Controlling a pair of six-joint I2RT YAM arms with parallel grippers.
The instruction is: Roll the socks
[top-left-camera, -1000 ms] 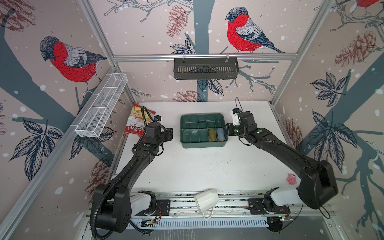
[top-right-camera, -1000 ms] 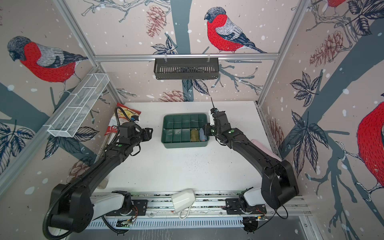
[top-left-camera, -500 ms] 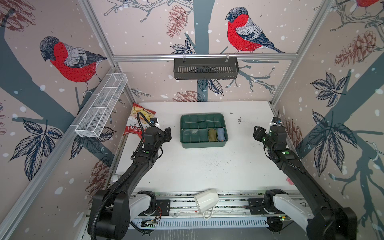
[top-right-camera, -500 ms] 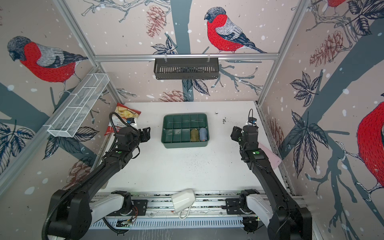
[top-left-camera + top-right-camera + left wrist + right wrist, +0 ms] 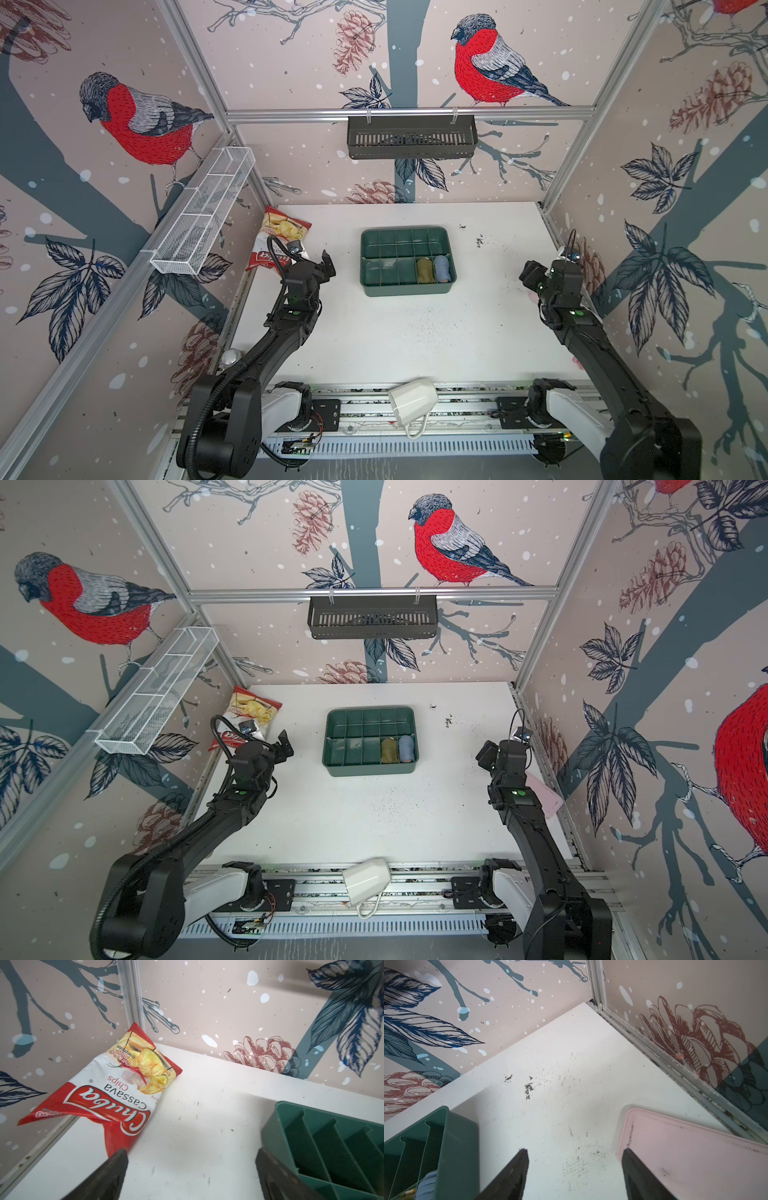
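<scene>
An olive-green sock roll stands in a front compartment of the green divided tray (image 5: 405,230) (image 5: 370,710). A blue-grey sock roll (image 5: 442,268) (image 5: 406,748) (image 5: 428,1184) stands right beside it. My left gripper (image 5: 328,266) (image 5: 284,744) (image 5: 191,1155) hovers left of the tray, open, with only bare table between its fingers. My right gripper (image 5: 528,272) (image 5: 484,754) (image 5: 574,1151) is well to the right of the tray near the side wall, open and empty. The tray's corner shows in both wrist views (image 5: 270,1126) (image 5: 446,1122).
A red and white chips bag (image 5: 276,245) (image 5: 116,1088) lies at the back left corner. A pink flat lid (image 5: 695,1157) (image 5: 548,800) lies by the right wall under my right arm. A white mug (image 5: 413,401) sits on the front rail. Baskets (image 5: 411,137) (image 5: 203,216) hang on the walls.
My right arm has pulled away from the tray to the right wall and its jaws have opened. My left gripper has drawn back slightly and opened wide.
</scene>
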